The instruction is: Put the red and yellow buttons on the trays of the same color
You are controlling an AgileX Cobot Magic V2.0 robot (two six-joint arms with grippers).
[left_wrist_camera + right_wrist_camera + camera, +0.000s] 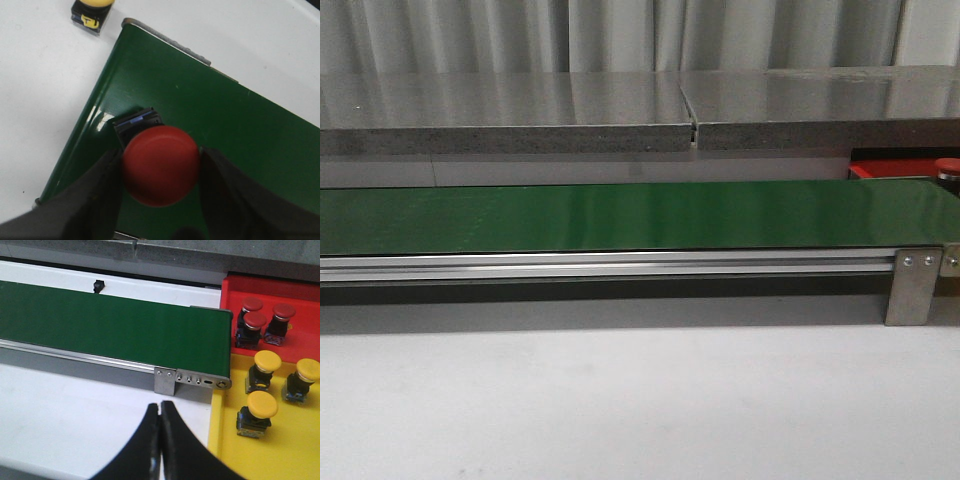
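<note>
Your red domed button on its dark square base [159, 165] sits between the left gripper's [160, 200] two dark fingers, over the long dark green belt [210, 130] near one of its end corners; the fingers flank the cap closely, but you cannot tell whether they actually clamp it. A yellow-capped button [91, 12] stands on the white table [40, 90] just beyond that belt corner. At the belt's other end, the flat red tray [300, 290] already carries three red buttons [256, 326], and the yellow tray [280, 450] beside it carries three yellow ones [260, 412]. Your right gripper [160, 412] is pinched closed on nothing, above the table short of the belt's metal rail [75, 356]. The risk I judge: a grip on the rounded cap alone could let the button slip or tilt, and it might land on its side.
</note>
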